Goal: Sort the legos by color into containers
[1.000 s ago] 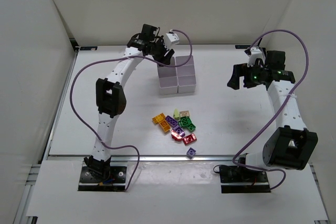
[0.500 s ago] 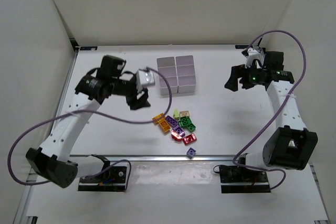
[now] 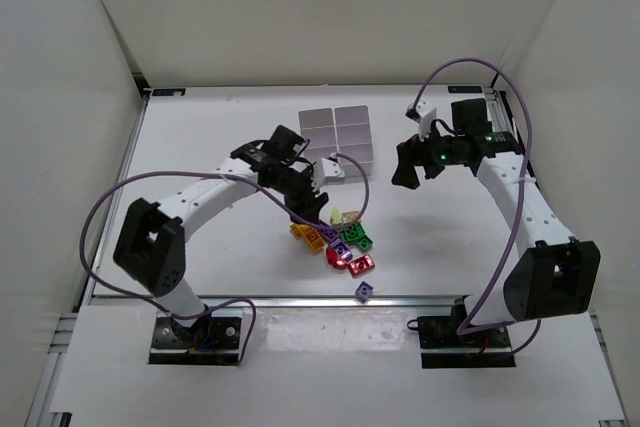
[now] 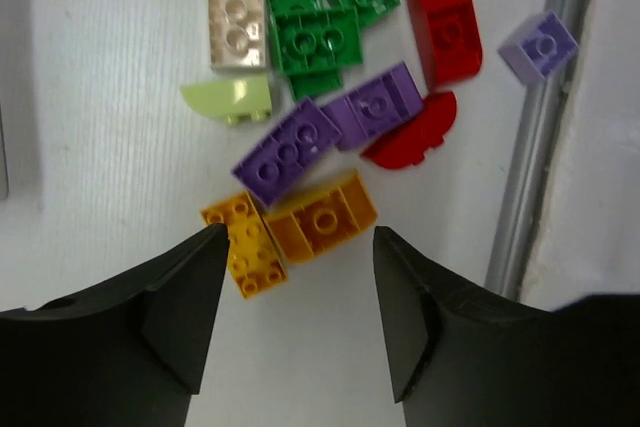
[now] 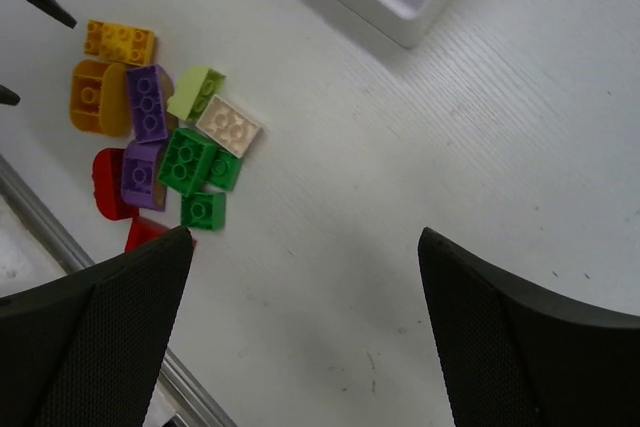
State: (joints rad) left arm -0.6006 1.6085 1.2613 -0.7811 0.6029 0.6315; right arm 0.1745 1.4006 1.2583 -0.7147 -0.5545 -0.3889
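Left hand [image 4: 299, 231] is released: I read both black fingers [image 4: 180, 307] spread, with an open gap between them and nothing gripped. It hangs above the left edge of the legos pile [image 3: 338, 237]. Its gap frames an orange arched brick [image 4: 320, 227] and an orange plate [image 4: 245, 249], which lie touching each other on the white tabletop [image 4: 110, 147]. Beyond these, two purple bricks [image 4: 288, 152] lie end to end, with a red half-round piece [image 4: 412, 137] just beside them and a red curved brick [image 4: 445, 32] further out. Green bricks [image 4: 318, 42] cluster against a tan brick [image 4: 236, 25], and a yellow-green slope [image 4: 230, 99] lies just beside the tan one. One small purple brick [image 4: 540, 45] sits apart from the pile, near the metal rail [image 4: 530, 177] at the tabletop edge. Right hand [image 3: 408, 169] is likewise released, jaws wide and empty, held above the tabletop to the right of the pile. I locate the white containers block [image 3: 358, 165] on the tabletop beyond the pile, apart from every brick.
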